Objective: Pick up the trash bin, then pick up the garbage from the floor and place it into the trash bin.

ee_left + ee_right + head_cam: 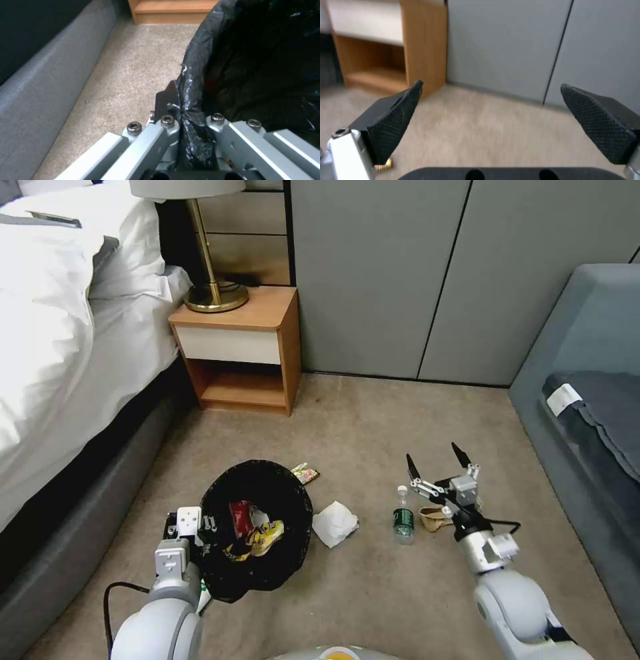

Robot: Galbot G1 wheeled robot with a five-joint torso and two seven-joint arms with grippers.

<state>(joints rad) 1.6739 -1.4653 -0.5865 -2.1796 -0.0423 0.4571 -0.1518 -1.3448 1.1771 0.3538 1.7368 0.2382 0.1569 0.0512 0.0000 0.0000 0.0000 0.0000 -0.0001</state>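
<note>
— Gripping what, on the left?

— The left gripper point(180, 117) is clamped on the black-lined rim of the trash bin point(257, 530), which holds red and yellow wrappers point(252, 527).

— And the right?

— The right gripper point(437, 463) hangs fingers spread above the clear bottle point(403, 515) and brown paper bag point(431, 519); the paper wad point(335, 523) lies between bin and bottle.

Open carpet point(373, 427) lay ahead of right gripper point(437, 460), jaws spread wide, nothing between them. Clear bottle point(403, 515) and brown paper bag point(432, 519) lay just beside its wrist; white paper wad point(335, 523) lay between bottle and trash bin point(257, 527). Bed frame point(73, 513) closed in left side, sofa point(587, 420) right side, nightstand point(240, 347) and wall panels point(427, 273) stood beyond.
</note>
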